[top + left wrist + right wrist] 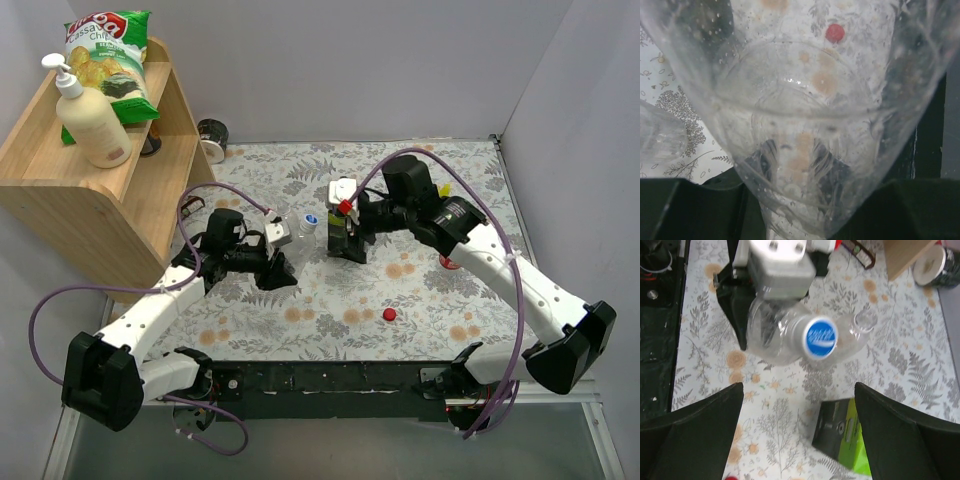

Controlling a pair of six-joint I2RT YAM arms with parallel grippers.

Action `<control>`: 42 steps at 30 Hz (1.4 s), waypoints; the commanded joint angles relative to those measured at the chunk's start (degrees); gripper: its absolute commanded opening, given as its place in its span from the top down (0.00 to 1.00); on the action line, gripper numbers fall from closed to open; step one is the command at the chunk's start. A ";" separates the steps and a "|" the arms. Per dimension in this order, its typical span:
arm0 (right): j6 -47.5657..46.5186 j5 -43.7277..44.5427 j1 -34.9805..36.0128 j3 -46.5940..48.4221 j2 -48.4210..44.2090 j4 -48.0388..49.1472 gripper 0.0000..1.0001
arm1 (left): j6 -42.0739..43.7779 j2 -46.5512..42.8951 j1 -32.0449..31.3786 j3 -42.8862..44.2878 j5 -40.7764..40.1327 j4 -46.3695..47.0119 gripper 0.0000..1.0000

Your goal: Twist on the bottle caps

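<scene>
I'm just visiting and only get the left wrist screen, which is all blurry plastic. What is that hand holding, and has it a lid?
Observer: The left gripper holds a clear bottle roughly upright, and a blue cap sits on its mouth.
Visitor: Where is the other hand?
Observer: The right gripper is open, facing that cap without touching it.
Visitor: Any more bottles?
Observer: A second bottle is close beside the first, its neck uncapped.

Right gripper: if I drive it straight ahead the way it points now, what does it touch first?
Most likely the blue cap, almost centred ahead of the open right gripper. It sits on the bottle held by the left gripper. An uncapped bottle shows just beside it. Depth is unclear.
</scene>
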 commanded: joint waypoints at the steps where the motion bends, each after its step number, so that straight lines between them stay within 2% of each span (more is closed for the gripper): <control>1: 1.66 -8.50 0.11 3.57 3.19 9.64 0.02 | 5.62 -1.08 -1.54 1.91 -1.22 -3.58 1.00; 8: 2.55 -13.45 1.86 1.81 4.78 12.65 0.02 | 6.59 -0.11 -1.63 3.76 -1.75 -3.75 1.00; 14: 1.06 -13.89 2.48 0.06 3.64 10.98 0.02 | 2.64 -0.28 -1.54 3.14 -1.22 -1.91 1.00; 22: 0.09 -7.04 3.18 -3.81 1.09 8.96 0.02 | -7.64 0.60 -0.05 2.09 2.21 4.24 1.00; 31: 0.18 -3.44 3.09 -5.22 -1.11 0.89 0.02 | -10.64 0.77 1.71 1.38 1.59 7.41 1.00; 34: -0.17 1.65 2.75 -4.44 -0.67 -2.45 0.02 | -6.96 0.86 1.71 1.29 1.68 5.75 1.00; 35: -0.87 2.54 2.13 -3.56 -0.32 -3.69 0.02 | -1.46 1.12 1.45 1.64 1.77 4.17 1.00; 37: -3.50 1.76 -1.36 1.42 1.26 -6.58 0.05 | 7.16 2.69 0.75 4.18 0.37 -4.86 1.00; 38: -6.73 0.88 -2.69 3.55 1.96 -9.30 0.07 | 11.47 3.49 0.05 5.24 -1.29 -12.21 1.00; 39: -8.77 -0.26 -3.66 5.48 3.27 -11.06 0.09 | 19.95 4.45 -0.04 6.47 -2.00 -15.67 1.00; 42: -16.85 -0.88 -4.90 12.87 5.38 -17.65 0.15 | 29.23 7.18 -0.22 10.17 -4.55 -25.18 1.00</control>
